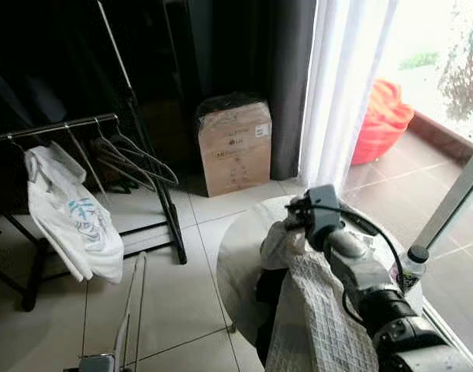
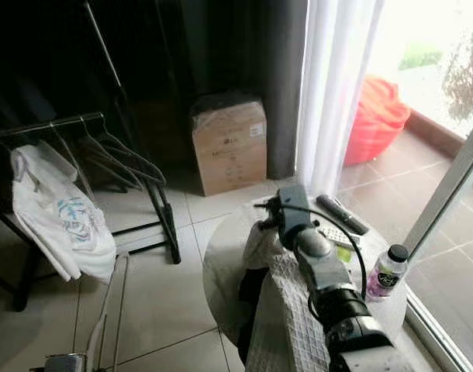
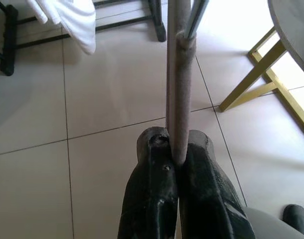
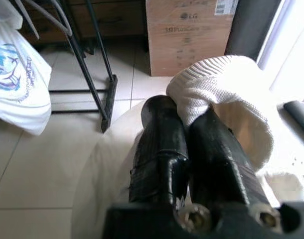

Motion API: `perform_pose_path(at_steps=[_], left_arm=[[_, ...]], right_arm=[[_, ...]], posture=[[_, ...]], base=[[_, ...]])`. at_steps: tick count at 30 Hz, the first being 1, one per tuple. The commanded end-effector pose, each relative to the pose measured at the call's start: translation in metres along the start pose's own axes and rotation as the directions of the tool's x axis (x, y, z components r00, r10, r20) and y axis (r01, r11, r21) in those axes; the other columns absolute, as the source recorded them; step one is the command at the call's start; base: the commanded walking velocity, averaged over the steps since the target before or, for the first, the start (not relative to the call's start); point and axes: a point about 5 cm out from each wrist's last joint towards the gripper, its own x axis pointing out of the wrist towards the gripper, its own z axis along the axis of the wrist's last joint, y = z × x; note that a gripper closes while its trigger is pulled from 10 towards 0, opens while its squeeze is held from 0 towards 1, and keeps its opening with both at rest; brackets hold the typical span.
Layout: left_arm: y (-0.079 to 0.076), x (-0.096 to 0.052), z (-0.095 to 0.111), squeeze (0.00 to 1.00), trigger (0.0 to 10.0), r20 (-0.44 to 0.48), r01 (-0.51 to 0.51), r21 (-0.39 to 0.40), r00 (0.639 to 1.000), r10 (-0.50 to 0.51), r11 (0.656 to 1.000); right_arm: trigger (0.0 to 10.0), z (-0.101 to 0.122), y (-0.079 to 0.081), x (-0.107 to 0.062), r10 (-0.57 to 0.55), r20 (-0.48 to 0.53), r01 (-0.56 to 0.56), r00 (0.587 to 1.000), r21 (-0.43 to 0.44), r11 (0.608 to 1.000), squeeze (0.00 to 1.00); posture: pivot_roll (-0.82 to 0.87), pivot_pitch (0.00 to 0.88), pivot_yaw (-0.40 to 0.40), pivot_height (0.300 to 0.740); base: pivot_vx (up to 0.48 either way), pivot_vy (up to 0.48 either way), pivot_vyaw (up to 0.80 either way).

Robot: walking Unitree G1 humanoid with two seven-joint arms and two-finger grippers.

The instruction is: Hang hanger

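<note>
My left gripper is shut on the grey padded bar of a metal hanger, low over the tiled floor. In the eye views the hanger rises from the bottom edge, in front of the clothes rack. The black rack's rail carries a white printed T-shirt and several bare hangers. My right gripper is shut on a white knitted cloth above the round table. The cloth drapes down along the right arm.
A cardboard box stands against the dark wall behind the table. White curtains and an orange beanbag are at the right. A small bottle and a remote lie on the table. A window frame runs along its right side.
</note>
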Motion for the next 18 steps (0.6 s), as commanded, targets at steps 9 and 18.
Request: perform_pose_path(at_steps=[9,18], left_arm=[[-0.001,-0.003,0.002,0.0,10.0,-0.007,0.005,0.016,1.0,-0.005,1.0],[-0.001,-0.006,0.0,0.0,10.0,-0.008,-0.003,0.015,1.0,0.003,1.0]], right_arm=[[10.0,-0.046,-0.008,-0.011,-0.091,-0.136,0.096,0.987,0.03,0.995,0.68],[10.0,-0.045,-0.015,-0.019,-0.141,-0.063,0.145,0.988,0.074,0.987,1.0]], posture=[[-0.04,0.085,0.073,0.74],[-0.04,0.081,0.065,0.74]], base=[[0.0,0.0,0.0],[0.0,0.0,0.0]])
